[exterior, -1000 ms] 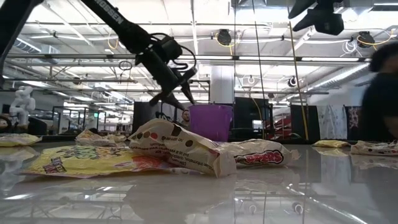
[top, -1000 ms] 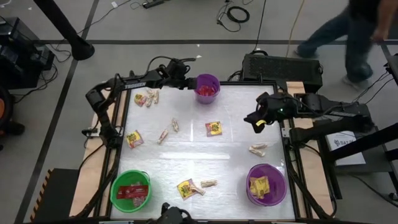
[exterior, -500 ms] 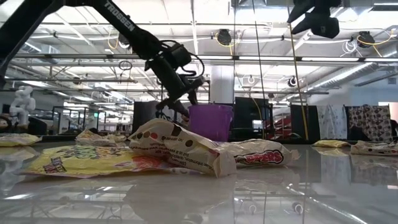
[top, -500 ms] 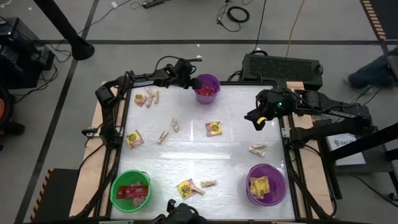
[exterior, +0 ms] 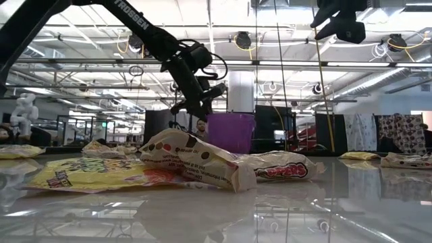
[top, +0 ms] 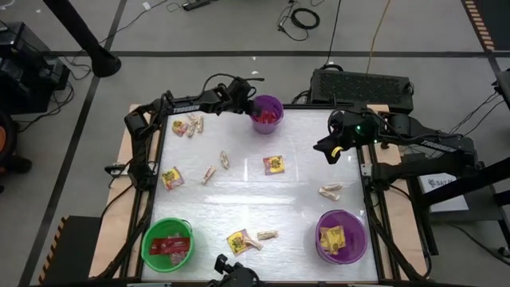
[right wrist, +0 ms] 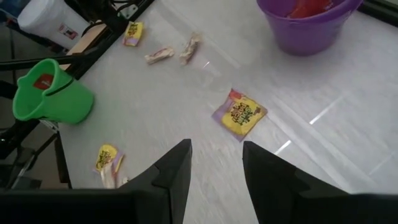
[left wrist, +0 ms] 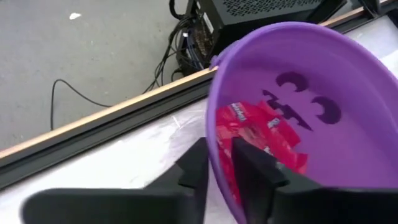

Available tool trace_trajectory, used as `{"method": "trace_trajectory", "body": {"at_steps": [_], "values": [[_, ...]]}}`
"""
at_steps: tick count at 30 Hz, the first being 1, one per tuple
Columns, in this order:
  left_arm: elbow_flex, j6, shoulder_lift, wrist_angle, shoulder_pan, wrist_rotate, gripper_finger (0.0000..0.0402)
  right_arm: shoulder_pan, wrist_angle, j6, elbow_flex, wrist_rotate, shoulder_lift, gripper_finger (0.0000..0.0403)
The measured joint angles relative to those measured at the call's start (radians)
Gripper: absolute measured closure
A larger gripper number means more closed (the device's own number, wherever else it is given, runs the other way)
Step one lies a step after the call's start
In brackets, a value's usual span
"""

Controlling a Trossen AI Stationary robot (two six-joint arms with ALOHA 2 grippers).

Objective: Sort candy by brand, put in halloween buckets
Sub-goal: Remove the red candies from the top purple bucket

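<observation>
Straddling the far round purple plastic bucket's (left wrist: 298, 112) rim, left gripper (left wrist: 221, 168) clamps it; sweets remain scattered; right gripper (right wrist: 214, 165) apart.

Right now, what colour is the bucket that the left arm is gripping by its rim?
Purple, with dark cut-out face shapes; the bucket shows best in the left wrist view.
</observation>
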Motion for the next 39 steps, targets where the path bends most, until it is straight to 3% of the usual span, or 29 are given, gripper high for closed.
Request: {"method": "trace_trajectory", "body": {"at_steps": [5,15,27,39], "values": [[0.0,0.027,0.0,0.004,0.0,-0.004,0.0388,-0.013,0.0,-0.014,0.0,-0.001,0.0,0.0266],[0.0,0.152,-0.005,0.125,-0.032,-0.057,0.0396,-0.02,0.0,-0.013,0.0,-0.001,0.0,0.0266],[-0.001,0.674,-0.009,0.455,-0.175,-0.34,0.0396,-0.02,-0.001,0.013,0.0,-0.001,0.0,0.0266],[-0.057,1.376,-0.009,0.783,-0.209,-0.532,0.0396,-0.02,0.0,0.063,0.0,-0.021,0.0,0.0266]]}}
